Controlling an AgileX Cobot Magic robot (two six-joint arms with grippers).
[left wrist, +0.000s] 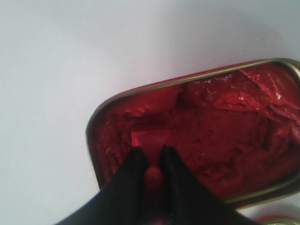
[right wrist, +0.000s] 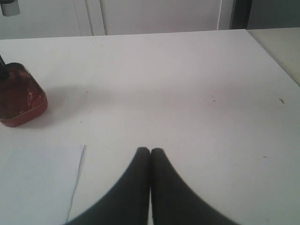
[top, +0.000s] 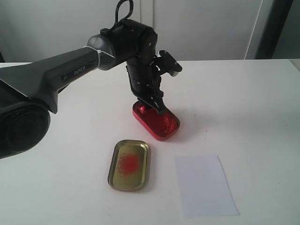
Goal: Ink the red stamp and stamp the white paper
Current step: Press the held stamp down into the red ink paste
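Note:
My left gripper (left wrist: pixel 151 153) is shut on the thin handle of the red stamp (left wrist: pixel 150 138), whose square base presses into the lumpy paste at one end of the red ink tin (left wrist: pixel 206 136). In the exterior view that gripper (top: pixel 151 104) stands over the far left end of the ink tin (top: pixel 161 124), and the stamp shows as a red block at the fingertips there. The white paper (top: pixel 204 185) lies flat at the front right, blank as far as I can see; its corner also shows in the right wrist view (right wrist: pixel 37 183). My right gripper (right wrist: pixel 150 152) is shut on nothing, above bare table beside the paper.
A gold tin lid (top: pixel 130 164) with a red smudge lies open-side up left of the paper, in front of the ink tin. The ink tin (right wrist: pixel 18 101) appears far off in the right wrist view. The white table (top: pixel 243 108) ends at a wall behind.

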